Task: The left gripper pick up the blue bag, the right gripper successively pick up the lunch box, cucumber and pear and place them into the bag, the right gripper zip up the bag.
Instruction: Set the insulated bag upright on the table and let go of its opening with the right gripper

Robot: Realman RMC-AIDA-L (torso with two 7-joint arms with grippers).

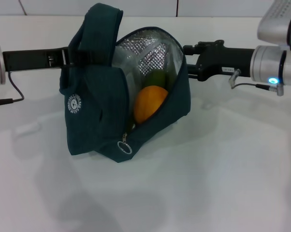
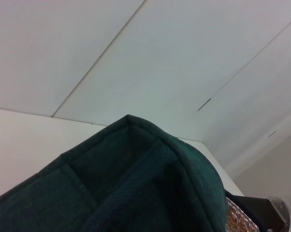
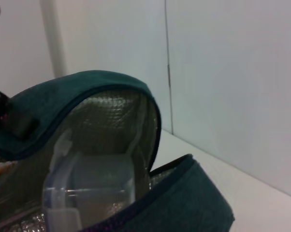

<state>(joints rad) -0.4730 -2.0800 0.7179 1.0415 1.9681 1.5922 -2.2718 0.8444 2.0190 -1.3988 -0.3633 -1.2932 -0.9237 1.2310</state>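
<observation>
The blue bag [image 1: 94,104] is dark teal with quilted silver foil lining and a white round logo. Inside, the pear [image 1: 149,103] is yellow-orange and the cucumber [image 1: 157,78] green.

A white worktop [image 1: 184,193] is spreading across the head view, its surface showing soft shadows and faint creases. Behind it a pale wall [image 1: 136,7] of panels is running along the far edge, with thin vertical seams dividing it. In the left wrist view the wall [image 2: 184,58] is showing dark joint lines slanting across the panels, and the worktop [image 2: 20,140] is lying below. In the right wrist view a seam is running down the wall [image 3: 232,72] above the worktop [image 3: 261,203]
</observation>
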